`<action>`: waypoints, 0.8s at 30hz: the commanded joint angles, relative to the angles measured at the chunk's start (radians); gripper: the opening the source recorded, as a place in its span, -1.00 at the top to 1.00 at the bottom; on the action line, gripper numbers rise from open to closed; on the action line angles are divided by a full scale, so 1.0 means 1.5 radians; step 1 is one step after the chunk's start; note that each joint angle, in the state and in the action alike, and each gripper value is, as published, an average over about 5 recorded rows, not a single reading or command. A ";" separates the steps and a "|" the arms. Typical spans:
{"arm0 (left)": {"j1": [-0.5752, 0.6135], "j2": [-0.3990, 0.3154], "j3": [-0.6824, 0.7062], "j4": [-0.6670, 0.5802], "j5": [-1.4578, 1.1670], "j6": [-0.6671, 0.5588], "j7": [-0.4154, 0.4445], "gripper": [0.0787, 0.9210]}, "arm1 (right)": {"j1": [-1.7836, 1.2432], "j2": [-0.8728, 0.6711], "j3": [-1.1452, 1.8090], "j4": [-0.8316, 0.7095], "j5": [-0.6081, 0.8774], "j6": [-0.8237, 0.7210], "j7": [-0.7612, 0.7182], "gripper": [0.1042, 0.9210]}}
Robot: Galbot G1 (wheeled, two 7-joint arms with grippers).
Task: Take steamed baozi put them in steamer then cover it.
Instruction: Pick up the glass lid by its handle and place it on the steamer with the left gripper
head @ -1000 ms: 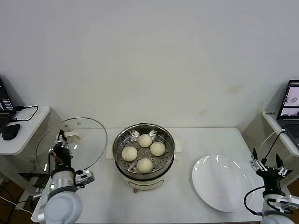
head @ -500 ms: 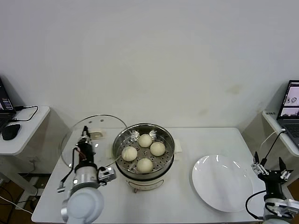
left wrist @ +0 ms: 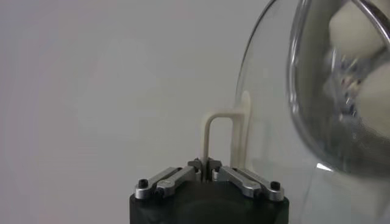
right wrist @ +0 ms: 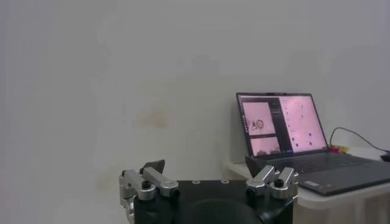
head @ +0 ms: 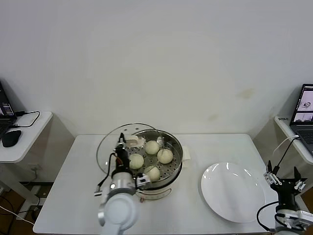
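Note:
The steamer [head: 177,161] stands mid-table with four baozi [head: 165,155] on its perforated tray. My left gripper [head: 121,146] is shut on the cream handle [left wrist: 222,131] of the glass cover [head: 108,149]. It holds the cover tilted in the air, overlapping the steamer's left side. In the left wrist view my left gripper [left wrist: 207,165] pinches the handle, with the cover [left wrist: 268,91], the steamer [left wrist: 311,109] and a baozi [left wrist: 356,27] beyond. My right gripper [head: 287,182] is open and empty at the table's right front corner; it also shows in its own wrist view [right wrist: 210,173].
A flat white plate [head: 232,191] lies right of the steamer. A laptop [head: 305,112] sits on a side shelf at the right, also in the right wrist view [right wrist: 286,131]. A side table with a mouse [head: 11,138] stands at the left.
My left gripper has carried the cover rightward from the table's left edge to partly over the steamer. The right arm has stayed in place.

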 commanded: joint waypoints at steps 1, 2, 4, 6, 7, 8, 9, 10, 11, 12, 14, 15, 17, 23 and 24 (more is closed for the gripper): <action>-0.036 -0.062 0.080 0.069 0.026 0.004 0.007 0.88 | 0.000 0.013 0.008 -0.003 -0.012 0.001 0.000 -0.76; -0.039 -0.065 0.084 0.074 0.027 0.005 0.006 0.88 | 0.000 0.013 0.009 -0.004 -0.012 0.001 0.000 -0.76; -0.044 -0.068 0.092 0.083 0.028 0.006 0.002 0.88 | 0.000 0.013 0.011 -0.004 -0.012 0.001 0.000 -0.76; -0.048 -0.068 0.095 0.093 0.028 0.005 -0.006 0.88 | -0.002 0.014 0.011 -0.005 -0.012 0.001 0.000 -0.76; -0.050 -0.068 0.094 0.099 0.027 0.005 -0.013 0.88 | -0.002 0.014 0.012 -0.005 -0.012 0.002 0.000 -0.76; -0.052 -0.068 0.094 0.104 0.027 0.005 -0.020 0.88 | -0.003 0.014 0.012 -0.005 -0.012 0.002 0.000 -0.76; -0.053 -0.068 0.092 0.109 0.027 0.005 -0.026 0.88 | -0.003 0.014 0.012 -0.005 -0.013 0.002 0.000 -0.76; -0.054 -0.067 0.091 0.114 0.027 0.005 -0.032 0.88 | -0.003 0.015 0.012 -0.005 -0.012 0.002 0.000 -0.76; -0.054 -0.067 0.090 0.117 0.027 0.006 -0.037 0.88 | -0.003 0.015 0.012 -0.005 -0.012 0.002 0.000 -0.76; -0.053 -0.067 0.089 0.120 0.027 0.006 -0.041 0.88 | -0.004 0.015 0.012 -0.005 -0.013 0.002 0.000 -0.76; -0.051 -0.067 0.088 0.123 0.028 0.008 -0.046 0.88 | -0.003 0.015 0.012 -0.006 -0.013 0.002 0.000 -0.76; -0.050 -0.067 0.088 0.125 0.029 0.009 -0.049 0.88 | -0.003 0.015 0.013 -0.006 -0.013 0.001 0.001 -0.76; -0.048 -0.068 0.088 0.129 0.032 0.012 -0.052 0.88 | -0.001 0.016 0.013 -0.007 -0.013 0.001 0.001 -0.76; -0.044 -0.068 0.093 0.130 0.039 0.017 -0.051 0.88 | 0.003 0.019 0.014 -0.010 -0.013 0.001 0.001 -0.76; -0.043 -0.068 0.092 0.130 0.041 0.017 -0.051 0.88 | 0.002 0.019 0.014 -0.010 -0.013 0.001 0.001 -0.76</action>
